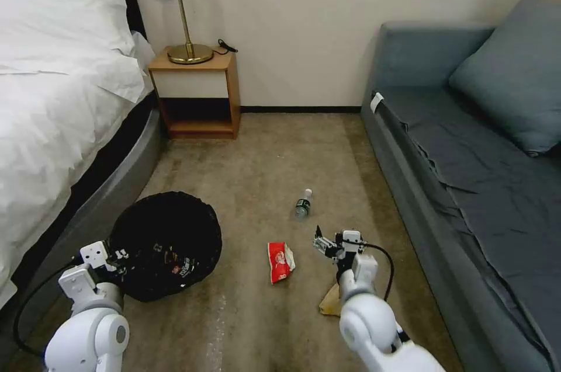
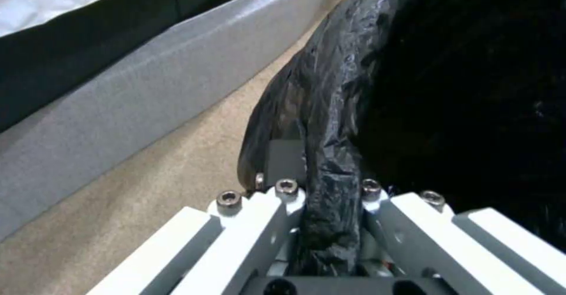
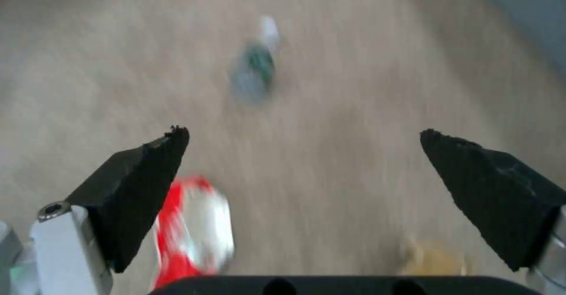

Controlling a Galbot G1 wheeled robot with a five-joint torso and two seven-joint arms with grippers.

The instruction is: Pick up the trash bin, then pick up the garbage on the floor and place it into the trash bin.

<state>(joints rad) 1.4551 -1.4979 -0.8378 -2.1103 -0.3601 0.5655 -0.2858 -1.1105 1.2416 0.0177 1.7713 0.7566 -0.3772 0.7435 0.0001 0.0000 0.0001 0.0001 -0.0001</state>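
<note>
- Your left gripper was clenched on the rim of the trash bin, with a fold of the crinkled black bag pinched between its fingers.
- You had the bin low at the robot's left, just beside the grey bed base, its mouth toward the camera and some litter lying inside.
- Your right gripper hung over the carpet with its fingers spread wide and nothing between them.
- The red-and-white packet lay flat on the carpet between the bin and your right gripper.
- The small clear bottle lay on its side farther out, white cap pointing away from you.
- A tan-brown paper sat by your right arm, partly hidden by it.
</note>
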